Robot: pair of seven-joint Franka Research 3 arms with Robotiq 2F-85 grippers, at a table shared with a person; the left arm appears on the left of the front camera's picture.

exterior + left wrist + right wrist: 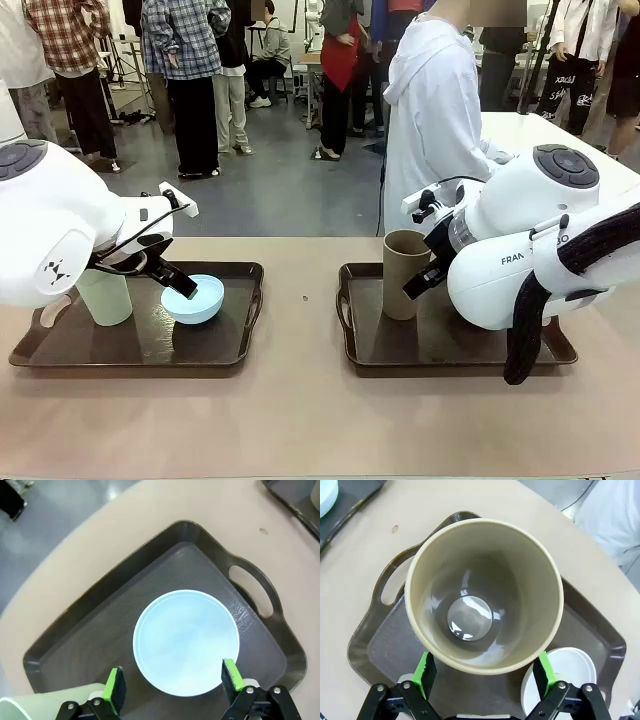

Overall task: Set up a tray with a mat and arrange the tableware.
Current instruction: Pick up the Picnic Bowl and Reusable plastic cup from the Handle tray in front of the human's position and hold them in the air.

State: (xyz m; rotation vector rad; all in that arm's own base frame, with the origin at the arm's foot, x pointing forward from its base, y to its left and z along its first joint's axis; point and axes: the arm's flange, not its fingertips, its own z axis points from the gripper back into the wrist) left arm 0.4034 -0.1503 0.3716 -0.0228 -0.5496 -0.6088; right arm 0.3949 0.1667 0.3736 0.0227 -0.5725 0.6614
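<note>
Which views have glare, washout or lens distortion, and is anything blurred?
Front view: evenly lit, no obvious blur, a soft shadow in front of the left tray. Left wrist view: the light blue bowl looks nearly washed out, and the edge of the table bows from the wide lens. Right wrist view: bright glints on the floor of the brown cup, whose mouth looms oversized.

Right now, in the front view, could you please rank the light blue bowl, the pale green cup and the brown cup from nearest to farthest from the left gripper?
1. The light blue bowl, at the left gripper, on the left tray.
2. The pale green cup, beside it, toward that tray's left end.
3. The brown cup, across on the right tray.
</note>
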